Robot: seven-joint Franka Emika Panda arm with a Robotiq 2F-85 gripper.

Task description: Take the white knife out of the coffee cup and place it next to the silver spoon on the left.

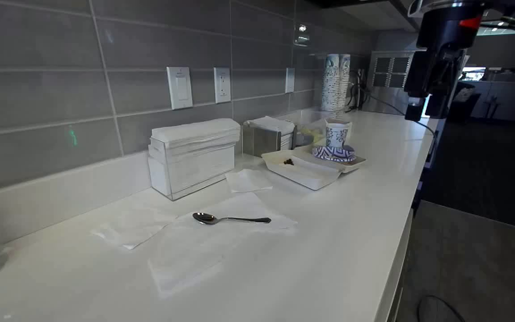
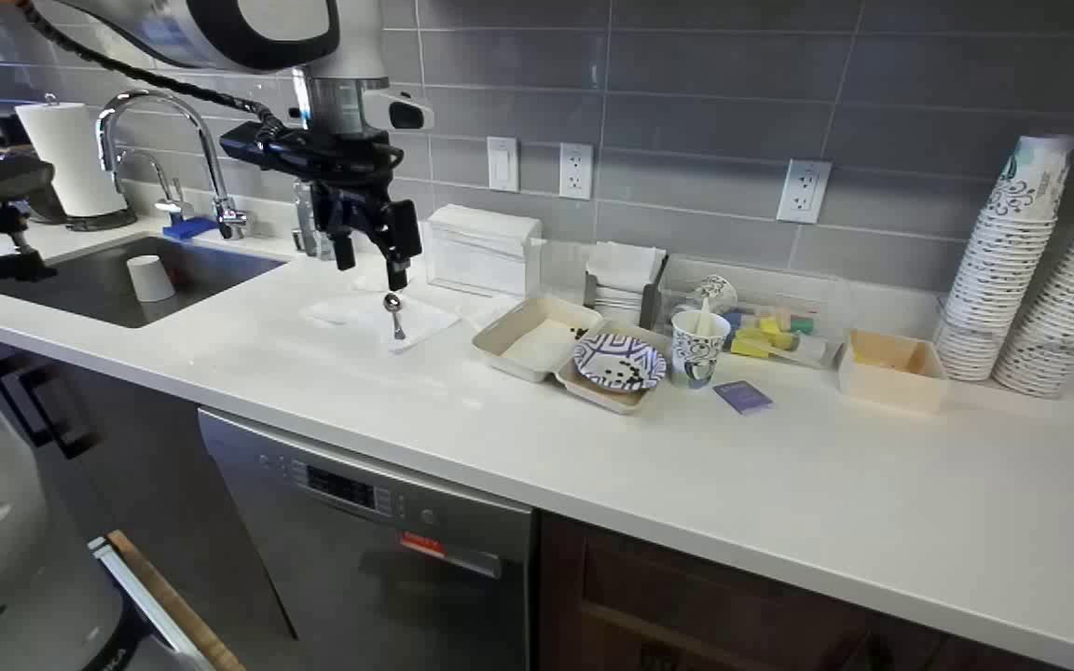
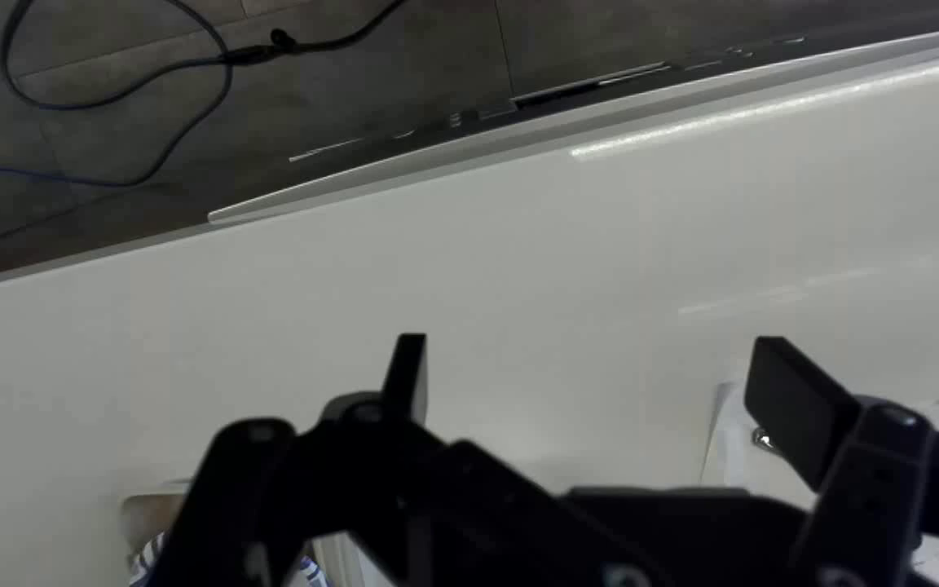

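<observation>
The coffee cup (image 2: 696,352), white with a dark and blue pattern, stands upright beside the patterned plate; it also shows in an exterior view (image 1: 336,135). The white knife (image 2: 704,319) sticks up out of its top; I cannot make it out in the remaining views. The silver spoon (image 1: 231,219) lies on napkins on the counter, in both exterior views (image 2: 395,313). Only a shiny end of it shows beside a finger in the wrist view (image 3: 763,440). My gripper (image 2: 371,266) is open and empty, high above the counter (image 1: 426,109); its fingers stand wide apart (image 3: 590,359).
A takeout tray (image 2: 537,359) holds the patterned plate (image 2: 619,362). Napkin boxes (image 2: 481,250) and a clear bin (image 2: 779,335) stand along the wall. Tall cup stacks (image 2: 994,280) stand at the far end. The sink (image 2: 108,298) lies on the opposite side.
</observation>
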